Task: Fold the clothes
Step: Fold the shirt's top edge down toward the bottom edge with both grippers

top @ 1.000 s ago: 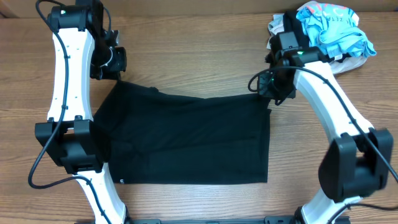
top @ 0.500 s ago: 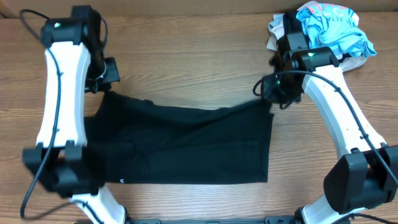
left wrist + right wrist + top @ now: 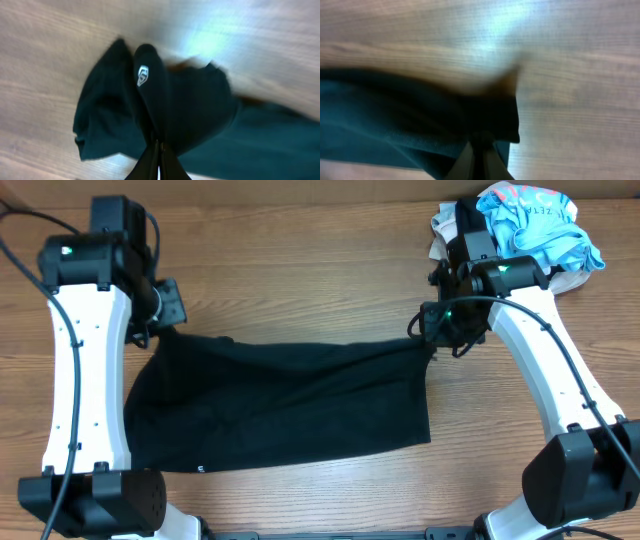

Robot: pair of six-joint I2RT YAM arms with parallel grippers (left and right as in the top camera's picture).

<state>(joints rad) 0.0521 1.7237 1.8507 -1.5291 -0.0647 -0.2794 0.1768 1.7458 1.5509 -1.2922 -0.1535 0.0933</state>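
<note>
The black T-shirt [image 3: 280,405] lies spread across the surface [image 3: 300,270], its far edge stretched taut; left fingers [image 3: 148,167] and right fingers [image 3: 470,162] each pinch one far corner.

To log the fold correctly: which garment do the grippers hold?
The black T-shirt, pinched at its far edge by left gripper and right gripper; the light-blue garment lies bunched at the far right.

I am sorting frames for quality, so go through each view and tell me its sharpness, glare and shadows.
Overhead: sharp and evenly lit, only soft shadows, though the black T-shirt swallows fold detail. Left wrist: table grain smeared, a pale glare patch at the top, the white logo legible as a shape. Right wrist: softest, with glare on the wood and the shirt's edge blurred.
</note>
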